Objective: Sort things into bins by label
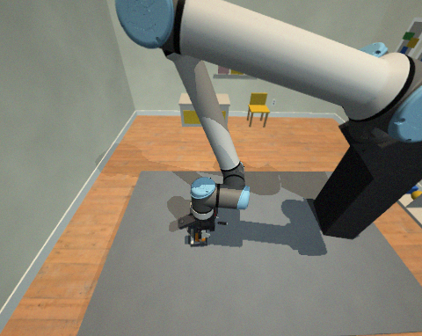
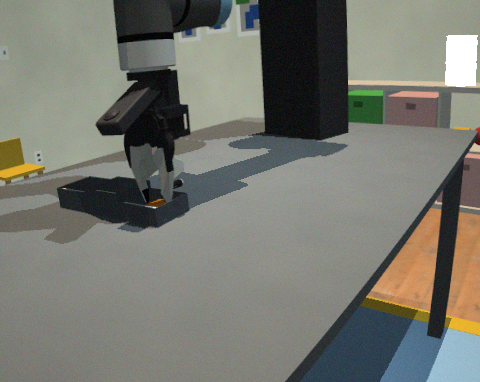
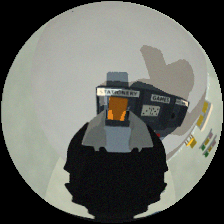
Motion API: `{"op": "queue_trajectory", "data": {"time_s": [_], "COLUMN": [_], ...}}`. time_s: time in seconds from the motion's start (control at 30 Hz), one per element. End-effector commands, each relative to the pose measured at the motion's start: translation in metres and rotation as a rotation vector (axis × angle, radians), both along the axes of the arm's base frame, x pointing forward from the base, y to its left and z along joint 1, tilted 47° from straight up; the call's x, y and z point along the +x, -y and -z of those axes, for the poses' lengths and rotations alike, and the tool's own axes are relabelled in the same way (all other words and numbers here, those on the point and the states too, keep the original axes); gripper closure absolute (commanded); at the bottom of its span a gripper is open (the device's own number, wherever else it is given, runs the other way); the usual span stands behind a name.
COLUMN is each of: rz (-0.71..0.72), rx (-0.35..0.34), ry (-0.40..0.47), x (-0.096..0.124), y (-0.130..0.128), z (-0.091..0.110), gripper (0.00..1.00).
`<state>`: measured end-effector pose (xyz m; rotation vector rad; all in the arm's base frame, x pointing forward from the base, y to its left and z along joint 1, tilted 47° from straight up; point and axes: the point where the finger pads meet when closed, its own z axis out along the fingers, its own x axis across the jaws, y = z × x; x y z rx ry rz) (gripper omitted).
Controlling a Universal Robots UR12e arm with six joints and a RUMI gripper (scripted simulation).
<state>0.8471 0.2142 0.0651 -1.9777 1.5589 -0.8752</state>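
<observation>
Orange block (image 1: 198, 237) (image 2: 157, 202) (image 3: 118, 106): low inside the dark STATIONERY bin (image 2: 155, 217) (image 3: 103, 93), between the fingertips
Black two-jaw gripper (image 1: 200, 237) (image 2: 156, 198) (image 3: 117, 110): slightly open, gripping nothing
Wrist view only: readable labels, white dotted piece (image 3: 150, 110) in the GAMES bin (image 3: 160, 99)

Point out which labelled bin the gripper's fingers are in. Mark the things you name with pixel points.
The STATIONERY bin (image 3: 102, 93): the gripper (image 2: 156, 200) (image 3: 117, 110) reaches into it, over an orange thing (image 2: 156, 202) (image 3: 118, 107); the GAMES bin (image 3: 160, 98) stands beside it.
</observation>
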Motion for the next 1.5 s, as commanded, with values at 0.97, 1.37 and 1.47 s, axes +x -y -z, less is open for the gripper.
{"op": "queue_trajectory", "data": {"time_s": [0.97, 1.37, 1.47], "rz": [0.0, 0.0, 0.0], "rx": [0.0, 0.0, 0.0], "ry": [0.001, 0.001, 0.001], "x": [-0.022, -0.038, -0.038], "y": [-0.001, -0.001, -0.001], "z": [-0.021, -0.036, -0.036], "gripper": [0.72, 0.72, 0.72]}}
